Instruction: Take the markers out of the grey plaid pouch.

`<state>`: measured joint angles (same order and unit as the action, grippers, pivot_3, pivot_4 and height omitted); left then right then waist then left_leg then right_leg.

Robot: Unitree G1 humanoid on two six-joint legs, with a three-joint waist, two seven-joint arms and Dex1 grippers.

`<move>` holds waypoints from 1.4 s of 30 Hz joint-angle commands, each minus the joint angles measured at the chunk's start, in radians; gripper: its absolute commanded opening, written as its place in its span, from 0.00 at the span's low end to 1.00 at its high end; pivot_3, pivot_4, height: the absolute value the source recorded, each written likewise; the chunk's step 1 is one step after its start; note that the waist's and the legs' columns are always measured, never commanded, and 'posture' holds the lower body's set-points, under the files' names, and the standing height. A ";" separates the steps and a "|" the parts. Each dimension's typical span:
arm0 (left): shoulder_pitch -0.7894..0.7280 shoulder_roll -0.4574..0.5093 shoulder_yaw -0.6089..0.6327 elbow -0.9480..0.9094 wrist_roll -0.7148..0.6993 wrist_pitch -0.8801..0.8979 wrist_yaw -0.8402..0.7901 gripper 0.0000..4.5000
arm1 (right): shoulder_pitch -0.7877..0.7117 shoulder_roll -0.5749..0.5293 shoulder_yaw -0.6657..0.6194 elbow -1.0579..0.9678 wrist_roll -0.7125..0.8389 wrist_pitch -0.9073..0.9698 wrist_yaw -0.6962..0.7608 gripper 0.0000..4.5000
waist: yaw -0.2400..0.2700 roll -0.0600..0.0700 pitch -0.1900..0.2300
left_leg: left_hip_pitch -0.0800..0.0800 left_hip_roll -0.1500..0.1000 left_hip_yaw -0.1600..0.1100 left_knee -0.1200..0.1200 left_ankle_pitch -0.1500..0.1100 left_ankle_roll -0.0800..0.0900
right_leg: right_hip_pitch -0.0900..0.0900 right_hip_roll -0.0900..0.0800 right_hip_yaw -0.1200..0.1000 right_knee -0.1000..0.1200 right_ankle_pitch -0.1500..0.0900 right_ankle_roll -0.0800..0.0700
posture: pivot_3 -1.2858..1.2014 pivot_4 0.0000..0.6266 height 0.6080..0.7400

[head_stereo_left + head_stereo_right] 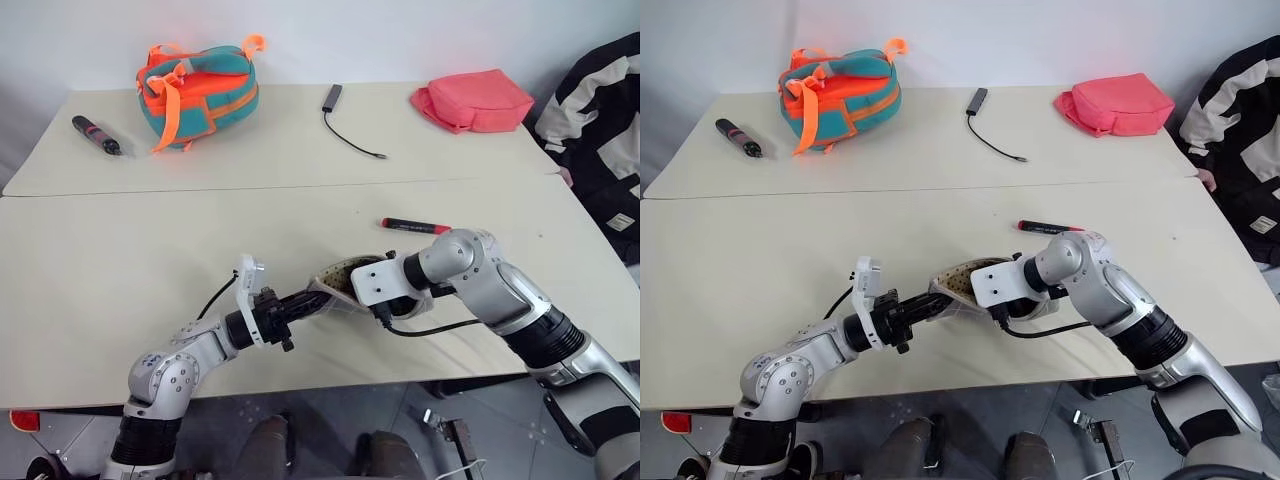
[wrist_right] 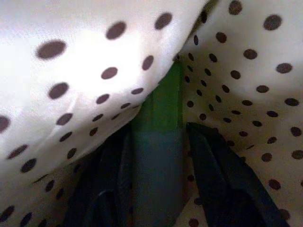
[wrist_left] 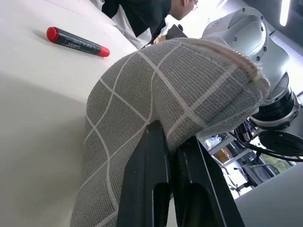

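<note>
Gripping green marker inside grey plaid pouch.

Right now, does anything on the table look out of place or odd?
Nothing looks spilled or damaged. The grey plaid pouch is on the table, pinched at its edge by the left gripper, while the right gripper is inside it around the green marker. The red marker lies loose on the table.

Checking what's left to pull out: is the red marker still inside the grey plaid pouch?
No, the red marker lies on the bare table, apart from the grey plaid pouch.
</note>
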<state>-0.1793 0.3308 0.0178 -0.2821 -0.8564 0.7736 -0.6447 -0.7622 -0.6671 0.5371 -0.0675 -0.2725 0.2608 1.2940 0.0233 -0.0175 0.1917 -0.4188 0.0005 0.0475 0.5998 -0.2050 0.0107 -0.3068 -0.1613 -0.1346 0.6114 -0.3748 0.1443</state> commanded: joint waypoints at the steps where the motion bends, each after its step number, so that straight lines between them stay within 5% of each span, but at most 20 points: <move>1: 0.000 0.000 -0.005 -0.059 -0.010 -0.022 -0.028 0.00 | 0.014 -0.004 0.033 0.070 -0.067 0.014 -0.023 0.42 | 0.000 0.000 0.000 | 0.000 0.000 0.000 0.000 0.000 0.000 | 0.000 0.000 0.000 0.000 0.000 0.000 | 0.52 0.24 1.00; 6: 0.004 -0.001 -0.002 -0.064 -0.012 -0.021 -0.024 0.00 | 0.017 0.000 0.039 0.102 -0.080 0.004 -0.036 0.42 | 0.000 -0.001 -0.001 | 0.003 0.000 0.000 0.000 0.000 0.000 | 0.002 0.000 0.001 0.000 0.000 0.000 | 0.52 0.24 1.00; 11: 0.008 -0.002 -0.002 -0.066 -0.012 -0.021 -0.021 0.00 | 0.019 0.005 0.031 0.088 -0.059 0.016 -0.014 0.24 | 0.000 -0.002 -0.001 | 0.005 0.001 0.002 -0.001 -0.001 -0.001 | 0.003 0.000 0.002 0.000 0.000 0.000 | 0.52 0.24 1.00; 29: -0.003 0.043 0.041 -0.007 0.033 -0.076 -0.043 0.00 | 0.001 -0.019 -0.261 -0.119 0.333 0.195 0.050 0.24 | 0.001 -0.001 -0.001 | 0.000 0.001 0.001 -0.002 -0.002 0.000 | 0.000 0.000 0.000 -0.003 0.000 0.000 | 0.52 0.24 1.00; 38: -0.031 0.047 0.061 0.024 0.059 -0.106 -0.043 0.00 | -0.041 0.035 -0.365 -0.191 0.560 0.345 0.005 0.24 | 0.001 -0.001 0.000 | -0.001 0.001 0.001 -0.002 -0.002 0.000 | -0.001 0.000 0.000 -0.003 0.000 0.000 | 0.52 0.24 1.00; 42: -0.036 0.059 0.062 0.024 0.072 -0.116 -0.055 0.00 | -0.096 0.153 -0.429 -0.151 0.632 0.325 -0.109 0.24 | -0.004 -0.001 0.000 | -0.001 0.001 0.002 -0.002 -0.002 0.000 | -0.001 0.000 0.001 -0.003 0.000 0.000 | 0.52 0.24 1.00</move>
<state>-0.2077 0.3782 0.0675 -0.2440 -0.7926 0.6815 -0.6798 -0.8224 -0.5442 0.1601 -0.2115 0.3086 0.5968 1.2334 0.0197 -0.0185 0.1913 -0.4192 0.0016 0.0492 0.5974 -0.2069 0.0110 -0.3082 -0.1607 -0.1338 0.6098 -0.3745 0.1443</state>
